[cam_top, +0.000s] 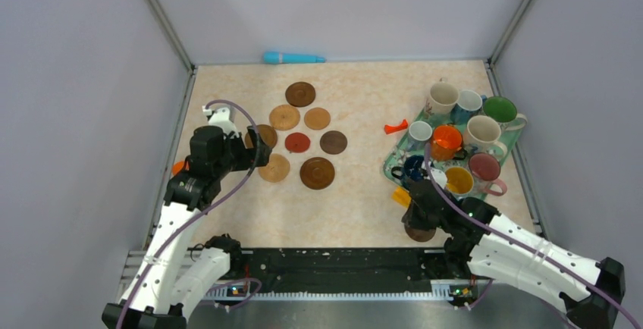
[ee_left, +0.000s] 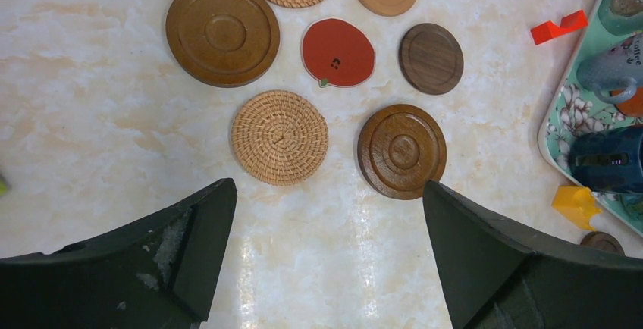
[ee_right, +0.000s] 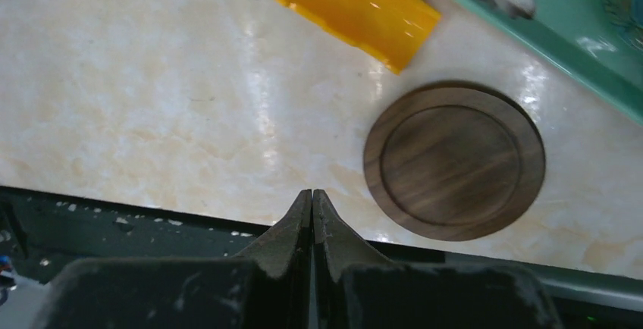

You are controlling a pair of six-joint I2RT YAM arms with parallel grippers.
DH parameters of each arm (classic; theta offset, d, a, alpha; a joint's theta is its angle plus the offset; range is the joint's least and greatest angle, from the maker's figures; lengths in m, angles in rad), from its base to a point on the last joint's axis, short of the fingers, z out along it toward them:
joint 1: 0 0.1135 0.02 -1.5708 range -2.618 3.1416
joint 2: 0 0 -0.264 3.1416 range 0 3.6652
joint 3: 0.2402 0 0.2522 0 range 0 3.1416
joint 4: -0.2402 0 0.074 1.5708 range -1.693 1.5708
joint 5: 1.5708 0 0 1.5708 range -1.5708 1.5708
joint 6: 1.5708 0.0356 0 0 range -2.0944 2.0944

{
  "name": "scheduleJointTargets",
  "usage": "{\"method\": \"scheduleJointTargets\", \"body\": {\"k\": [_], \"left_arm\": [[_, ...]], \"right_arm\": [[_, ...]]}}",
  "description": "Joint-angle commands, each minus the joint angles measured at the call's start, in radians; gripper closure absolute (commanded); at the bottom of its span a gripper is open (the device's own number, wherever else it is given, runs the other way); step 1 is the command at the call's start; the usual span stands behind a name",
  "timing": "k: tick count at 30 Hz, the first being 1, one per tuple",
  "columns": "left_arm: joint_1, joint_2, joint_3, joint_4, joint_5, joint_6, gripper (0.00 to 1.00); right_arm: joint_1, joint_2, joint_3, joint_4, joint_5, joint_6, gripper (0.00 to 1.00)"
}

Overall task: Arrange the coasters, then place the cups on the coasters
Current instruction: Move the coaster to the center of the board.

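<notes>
One stray coaster to watch: a dark walnut coaster (ee_right: 453,159) lies flat on the bench (ee_right: 152,101) right at its near edge, just off the corner of the teal floral tray (ee_right: 561,41), with a yellow block (ee_right: 360,10) close beside it. Everything hangs on where it lies from the right pincer (ee_right: 312,196). Those jaws are pressed tight together with nothing between them, and the disc lies off to their right in the wrist view, apart from the tips. It's round, so there's no long axis to line up on; the job, I'd say, is to shift sideways over it and open up before any pick.

The right arm is clearly the nearer one. Across the bench, the left pincer (ee_left: 327,186) hangs spread wide and empty above the other coasters (cam_top: 317,172), which are bunched together well apart from the straggler. All the mugs (cam_top: 482,128) are crowded on the tray, none yet on a coaster.
</notes>
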Motion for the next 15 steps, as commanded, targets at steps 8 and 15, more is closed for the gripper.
{"method": "scheduleJointTargets", "body": {"k": [8, 15], "left_arm": [[-0.002, -0.023, -0.001, 0.014, -0.048, 0.005, 0.01], [-0.003, -0.025, -0.001, 0.017, -0.048, 0.005, 0.01]], "right_arm": [[0.013, 0.027, -0.058, -0.068, 0.152, 0.124, 1.0], [0.014, 0.054, -0.074, -0.048, 0.147, 0.135, 1.0]]}}
